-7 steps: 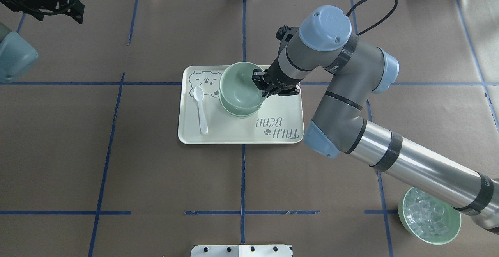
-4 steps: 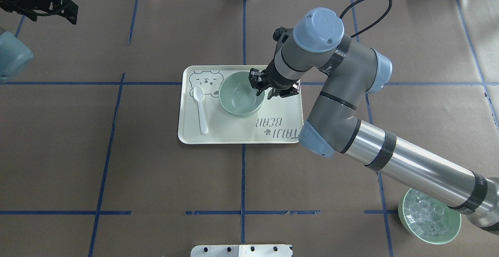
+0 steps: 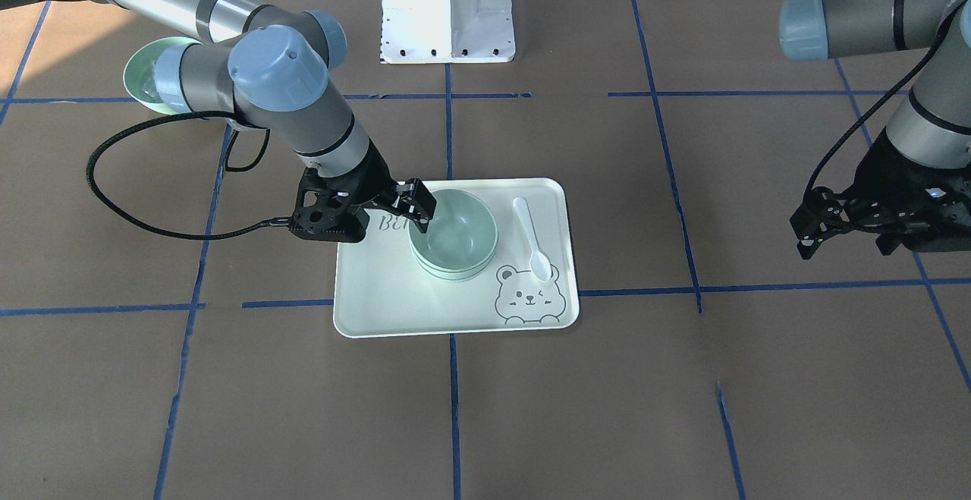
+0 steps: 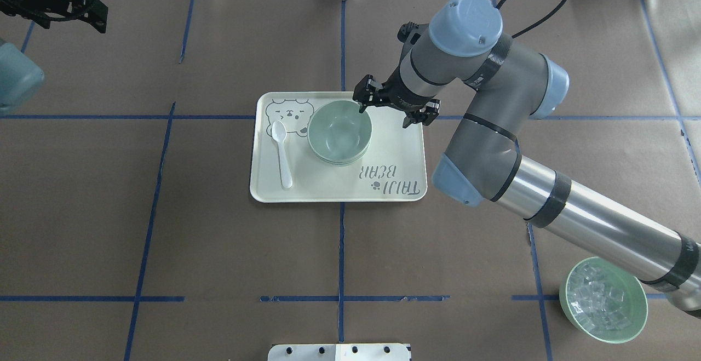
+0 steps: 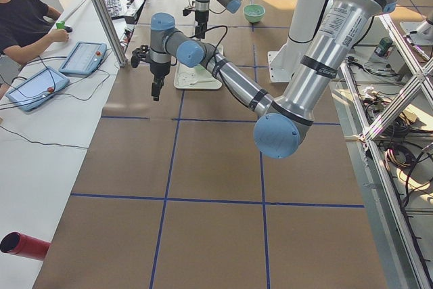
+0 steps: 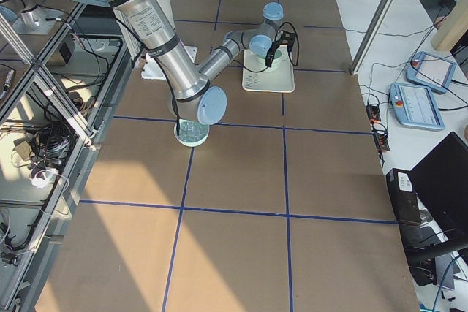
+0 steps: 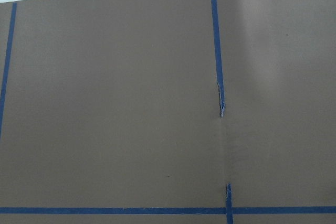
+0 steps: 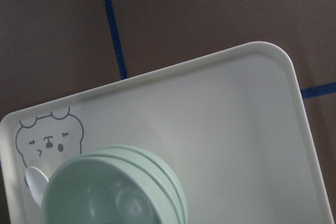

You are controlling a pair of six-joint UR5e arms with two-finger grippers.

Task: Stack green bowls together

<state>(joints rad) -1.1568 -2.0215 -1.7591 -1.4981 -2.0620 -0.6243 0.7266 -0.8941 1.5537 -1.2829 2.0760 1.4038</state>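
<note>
Three pale green bowls (image 4: 339, 132) sit nested in one stack on the cream tray (image 4: 339, 190). They also show in the front view (image 3: 453, 236), and the right wrist view (image 8: 113, 190) shows three rims. My right gripper (image 4: 384, 118) is open and empty, just above the tray beside the stack's far right rim; the front view (image 3: 362, 219) shows it spread wide, one finger near the rim. My left gripper (image 3: 842, 242) is open and empty, far off at the table's left, seen at the overhead view's top left (image 4: 90, 13).
A white spoon (image 4: 282, 153) lies on the tray left of the stack. A green bowl of clear ice-like cubes (image 4: 602, 309) stands at the near right, partly under my right arm. Brown paper with blue tape lines covers the table.
My right gripper lowered the top bowl into the stack, let go, opened wide and rose slightly. The left arm barely moved.
</note>
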